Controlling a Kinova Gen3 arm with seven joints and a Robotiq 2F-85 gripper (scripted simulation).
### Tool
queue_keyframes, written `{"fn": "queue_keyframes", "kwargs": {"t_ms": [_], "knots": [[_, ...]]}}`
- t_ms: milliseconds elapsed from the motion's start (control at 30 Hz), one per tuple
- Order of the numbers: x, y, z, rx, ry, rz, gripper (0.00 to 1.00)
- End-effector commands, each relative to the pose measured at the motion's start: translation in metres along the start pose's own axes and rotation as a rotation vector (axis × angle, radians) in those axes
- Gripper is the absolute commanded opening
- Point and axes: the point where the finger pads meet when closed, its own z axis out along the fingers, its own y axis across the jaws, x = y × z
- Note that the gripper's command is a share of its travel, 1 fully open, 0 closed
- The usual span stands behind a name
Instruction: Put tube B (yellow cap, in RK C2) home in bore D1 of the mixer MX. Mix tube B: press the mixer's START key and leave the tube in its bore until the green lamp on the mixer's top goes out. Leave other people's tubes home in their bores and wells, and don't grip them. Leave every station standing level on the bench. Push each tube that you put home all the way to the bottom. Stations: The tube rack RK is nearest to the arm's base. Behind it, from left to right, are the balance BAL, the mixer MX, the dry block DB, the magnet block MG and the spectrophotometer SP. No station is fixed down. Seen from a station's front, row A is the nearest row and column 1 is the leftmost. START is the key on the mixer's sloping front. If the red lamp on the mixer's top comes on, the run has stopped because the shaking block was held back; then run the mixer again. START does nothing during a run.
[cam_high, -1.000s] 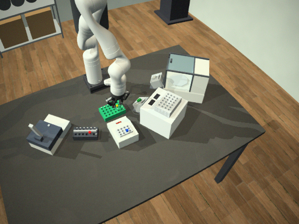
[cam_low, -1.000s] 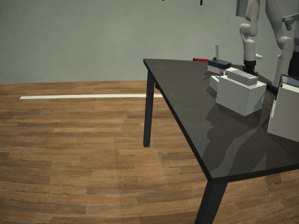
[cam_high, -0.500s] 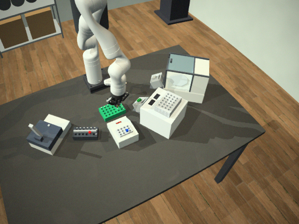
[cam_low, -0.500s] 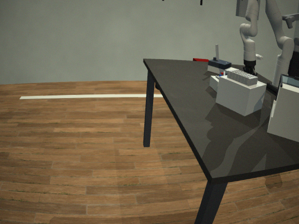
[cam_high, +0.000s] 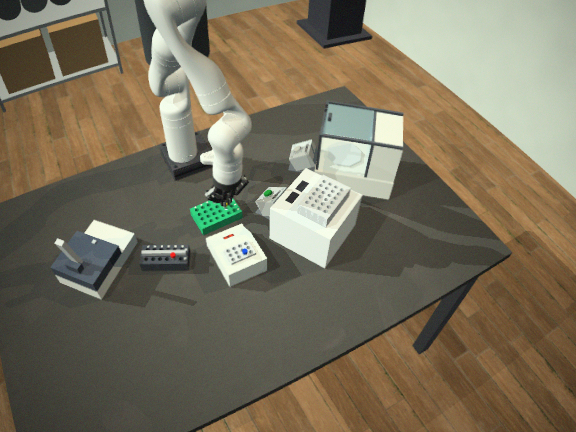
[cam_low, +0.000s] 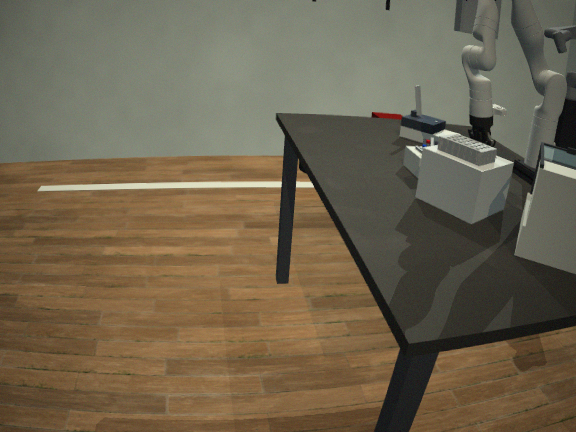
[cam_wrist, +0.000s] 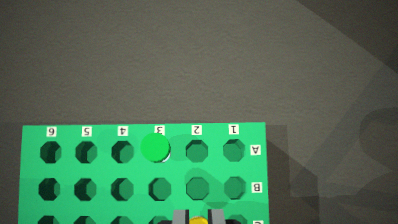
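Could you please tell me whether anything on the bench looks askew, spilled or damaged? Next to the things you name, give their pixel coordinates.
Nothing stands out: the green rack (cam_high: 218, 225) (cam_wrist: 31, 172) and mixer (cam_high: 300, 230) (cam_low: 447, 187) look level, and I see no spill, toppled tube or breakage.

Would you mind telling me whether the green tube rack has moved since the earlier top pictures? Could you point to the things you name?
No, the green tube rack (cam_high: 216, 217) (cam_wrist: 141, 170) shows no visible shift against the arm's base (cam_high: 171, 167).
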Motion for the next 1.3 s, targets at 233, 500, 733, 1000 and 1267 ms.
{"fn": "queue_keyframes", "kwargs": {"t_ms": [233,500,733,1000,1267], "knots": [[0.002,0.001,-0.006,-0.001,0.003,-0.002,0.10],[0.003,0.001,-0.011,-0.002,0.001,-0.002,0.10],[0.003,0.001,-0.015,-0.002,0.001,-0.003,0.10],[0.004,0.001,-0.020,-0.002,0.001,-0.002,0.10],[0.005,0.001,-0.024,-0.002,0.001,-0.003,0.10]]}}
